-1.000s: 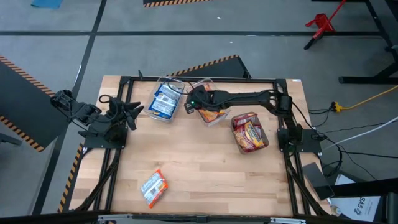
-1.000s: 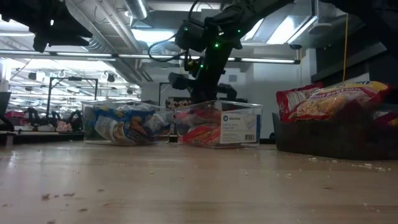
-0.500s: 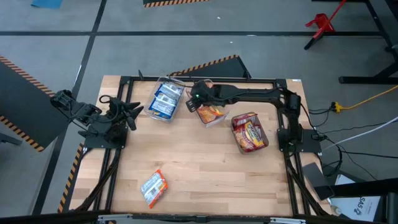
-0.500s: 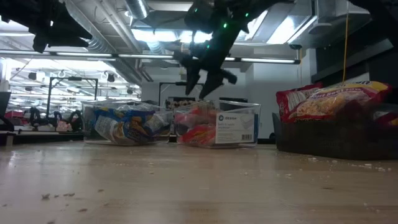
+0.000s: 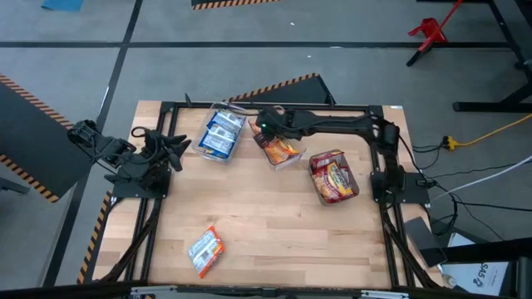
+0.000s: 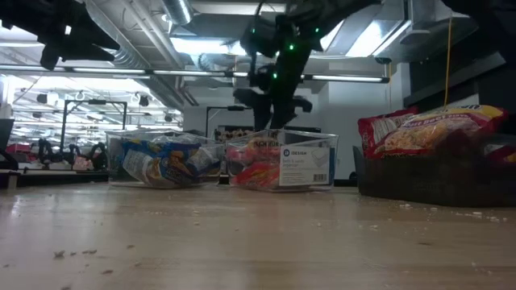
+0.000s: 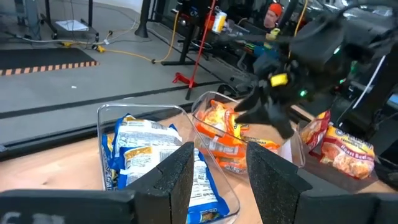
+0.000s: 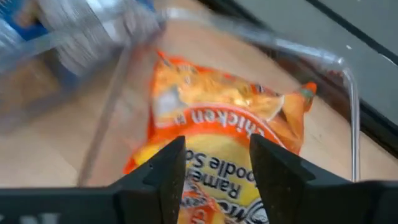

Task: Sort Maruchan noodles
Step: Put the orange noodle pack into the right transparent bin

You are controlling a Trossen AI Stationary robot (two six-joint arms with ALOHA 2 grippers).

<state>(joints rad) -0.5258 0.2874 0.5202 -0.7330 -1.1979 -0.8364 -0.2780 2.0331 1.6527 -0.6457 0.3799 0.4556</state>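
Right gripper (image 5: 264, 131) parted, empty, above clear bin (image 5: 293, 159) of orange ramen packets (image 5: 281, 150). Risk: clipping bin wall on retreat, shoving it. One packet (image 5: 205, 250) unsorted.

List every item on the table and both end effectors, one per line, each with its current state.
Right end effector: open, empty, above the orange packets.
Left end effector: open, idle at the table's left edge.
Blue packets: in the left clear bin.
Orange packets: in the middle clear bin.
Red packets: heaped in the dark bin.
Loose packet: flat on the table, unsorted.
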